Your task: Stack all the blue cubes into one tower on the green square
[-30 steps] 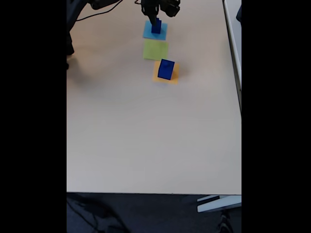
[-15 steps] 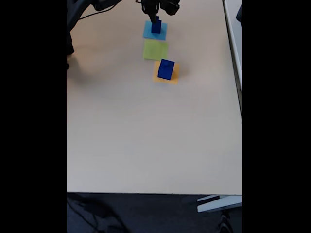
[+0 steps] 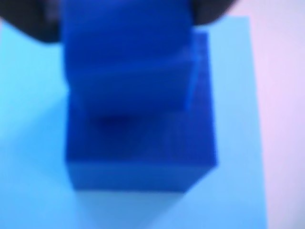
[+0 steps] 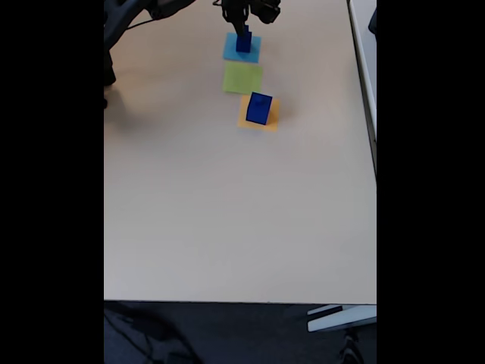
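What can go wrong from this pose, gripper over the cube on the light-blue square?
1. In the wrist view the small cube is held just over the medium cube, shifted toward one edge; letting go there could topple it.
2. The green square is bare, and the large cube sits on the orange square, so the order may come out wrong.
3. The gripper is blurred; still, it holds the small cube.

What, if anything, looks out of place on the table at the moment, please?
The green square lies bare. One blue cube stands on the orange square, and another stands on the light-blue square under a smaller one held by the gripper.
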{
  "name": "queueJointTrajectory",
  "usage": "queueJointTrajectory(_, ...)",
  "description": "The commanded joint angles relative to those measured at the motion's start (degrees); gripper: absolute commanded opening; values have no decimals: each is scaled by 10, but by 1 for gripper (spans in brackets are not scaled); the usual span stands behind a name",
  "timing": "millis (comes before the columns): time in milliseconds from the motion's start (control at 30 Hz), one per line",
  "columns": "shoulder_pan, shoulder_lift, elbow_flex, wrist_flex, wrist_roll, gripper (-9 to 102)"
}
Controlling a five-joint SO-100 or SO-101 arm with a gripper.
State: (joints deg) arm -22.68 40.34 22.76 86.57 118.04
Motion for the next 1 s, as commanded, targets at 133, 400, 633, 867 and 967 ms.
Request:
queueJointTrajectory(133,-5,9,-39,-4,4,0)
queueJointTrajectory(400,-3,6,-39,-3,-9,0)
queueJointTrajectory(633,-2,2,-42,-4,-4,0)
queueJointTrajectory(867,3,-26,-83,-6,-6,0)
queueJointTrajectory(967,4,-28,-85,-7,-10,0)
